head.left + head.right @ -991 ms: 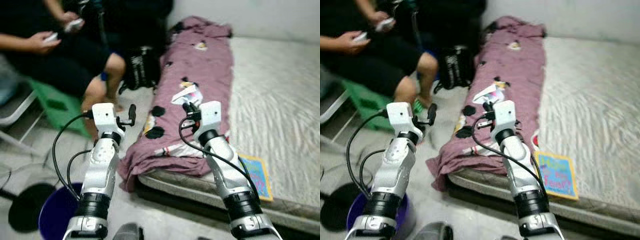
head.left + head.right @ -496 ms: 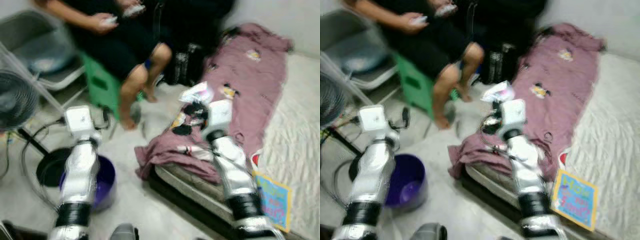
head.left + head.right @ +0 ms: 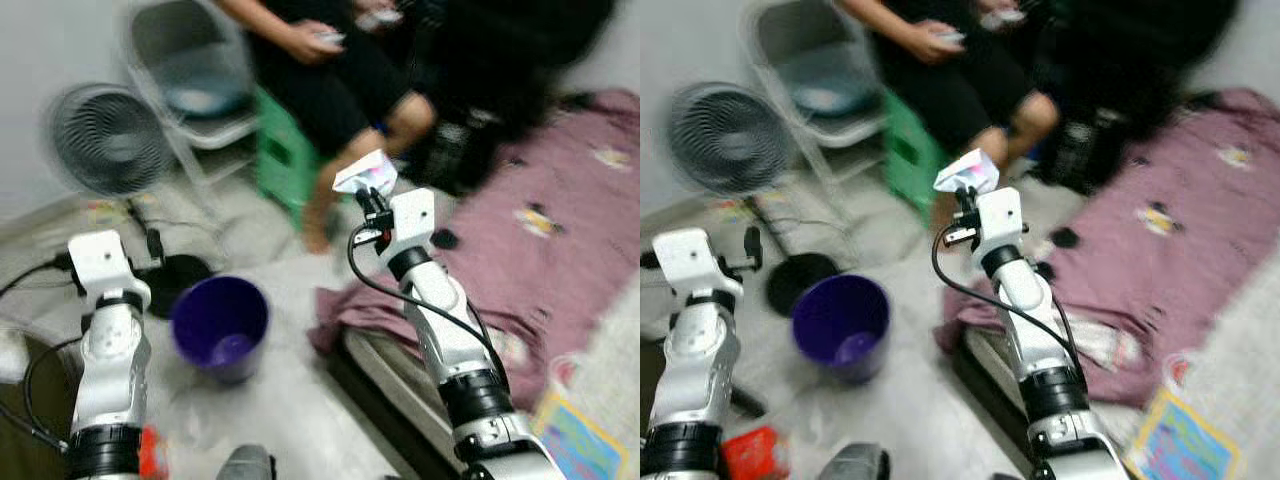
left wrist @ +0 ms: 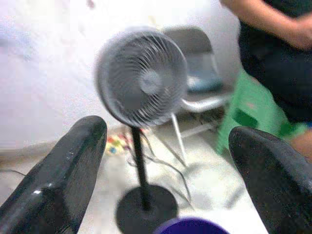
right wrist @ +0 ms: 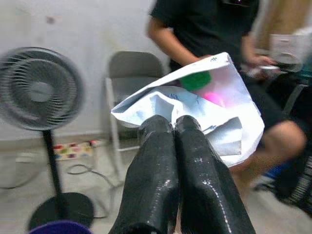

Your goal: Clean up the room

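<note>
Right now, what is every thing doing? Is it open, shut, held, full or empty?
Right pincer: shut on the wrapper.
Wrapper: crumpled, held up in the air.
Left pincer: open, holding nothing.
Purple bucket: upright on the floor, open top; looks nearly empty.
Fan: standing upright; too blurred to tell if it spins.
Folding chair: unfolded.
Pink blanket: rumpled, hanging off the mattress edge.

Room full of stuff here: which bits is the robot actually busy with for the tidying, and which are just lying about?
In the job:
- crumpled wrapper, pinched in the right pincer
- purple bucket on the floor, probably where it goes
- left pincer, open, holding nothing

Just lying about:
- standing fan
- folding chair
- green stool
- pink blanket on the mattress
- seated person
</note>
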`<state>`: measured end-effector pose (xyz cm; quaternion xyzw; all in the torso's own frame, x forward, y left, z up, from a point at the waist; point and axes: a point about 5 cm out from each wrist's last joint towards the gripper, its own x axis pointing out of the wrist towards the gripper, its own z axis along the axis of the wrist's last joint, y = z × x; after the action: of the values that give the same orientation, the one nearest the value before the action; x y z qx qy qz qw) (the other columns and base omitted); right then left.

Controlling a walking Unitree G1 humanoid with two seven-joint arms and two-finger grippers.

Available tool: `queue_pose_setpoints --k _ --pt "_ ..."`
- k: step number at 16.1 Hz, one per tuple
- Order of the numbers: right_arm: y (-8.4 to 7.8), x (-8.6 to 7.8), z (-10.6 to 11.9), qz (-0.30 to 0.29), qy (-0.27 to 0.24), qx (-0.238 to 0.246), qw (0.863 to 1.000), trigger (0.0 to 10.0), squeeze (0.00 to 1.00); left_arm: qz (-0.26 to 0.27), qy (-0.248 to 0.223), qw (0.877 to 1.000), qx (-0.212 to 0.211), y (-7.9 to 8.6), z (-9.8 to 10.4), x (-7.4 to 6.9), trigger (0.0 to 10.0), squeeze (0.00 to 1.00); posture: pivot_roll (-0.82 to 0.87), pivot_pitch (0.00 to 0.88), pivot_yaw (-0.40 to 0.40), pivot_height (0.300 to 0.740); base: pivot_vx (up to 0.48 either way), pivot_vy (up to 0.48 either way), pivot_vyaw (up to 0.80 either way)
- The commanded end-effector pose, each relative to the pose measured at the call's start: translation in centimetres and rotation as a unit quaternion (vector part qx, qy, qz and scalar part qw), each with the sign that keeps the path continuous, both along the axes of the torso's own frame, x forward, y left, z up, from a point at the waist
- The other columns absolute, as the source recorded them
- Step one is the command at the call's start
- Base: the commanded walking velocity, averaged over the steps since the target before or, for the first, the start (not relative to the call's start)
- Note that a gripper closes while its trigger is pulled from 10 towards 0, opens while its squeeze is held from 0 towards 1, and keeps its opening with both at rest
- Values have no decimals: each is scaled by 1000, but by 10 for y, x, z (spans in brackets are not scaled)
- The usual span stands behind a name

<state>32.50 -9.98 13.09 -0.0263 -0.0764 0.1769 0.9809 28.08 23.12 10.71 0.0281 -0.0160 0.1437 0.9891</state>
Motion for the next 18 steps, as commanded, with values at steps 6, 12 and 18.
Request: queue_pose_setpoints --k 6,12,18 --pt "-2 3 -11 -3 15 -7 1000 10000 0 -17 1 1000 -11 -19 -2 -1 10000 0 127 0 -35 740 0 0 0" --pt "15 5 -10 35 5 -25 999 10000 0 0 3 1000 -24 -18 -9 -7 10000 0 160 0 -79 740 0 0 0" --pt "16 7 -10 30 1 -31 999 10000 0 -31 0 999 -33 -27 -5 2 10000 0 110 0 -49 740 0 0 267"
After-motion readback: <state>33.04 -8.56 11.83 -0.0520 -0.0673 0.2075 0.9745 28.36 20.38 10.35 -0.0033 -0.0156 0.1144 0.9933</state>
